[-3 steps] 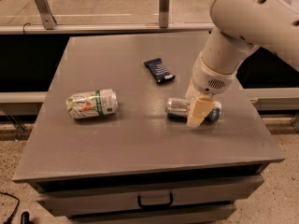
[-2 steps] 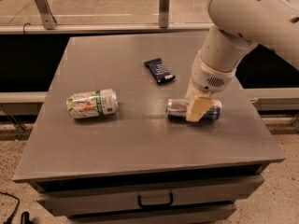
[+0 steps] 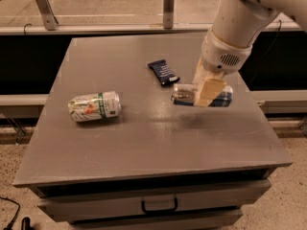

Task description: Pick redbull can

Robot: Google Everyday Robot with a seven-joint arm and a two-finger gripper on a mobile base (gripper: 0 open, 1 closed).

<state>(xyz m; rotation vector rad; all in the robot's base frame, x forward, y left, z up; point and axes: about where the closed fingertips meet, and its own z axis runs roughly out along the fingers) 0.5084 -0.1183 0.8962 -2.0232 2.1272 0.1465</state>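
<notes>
Gripper (image 3: 205,93) apparently clamps sideways redbull can (image 3: 183,95).

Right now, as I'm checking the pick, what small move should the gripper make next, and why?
Probably raise it straight up a little. The gripper is shut across the middle of the redbull can, held sideways and seemingly just above the table, with a shadow beneath it. The snack wrapper lies close behind.

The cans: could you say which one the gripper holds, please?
The slim redbull can, clamped in the gripper above the table; the fatter white can lies apart.
</notes>
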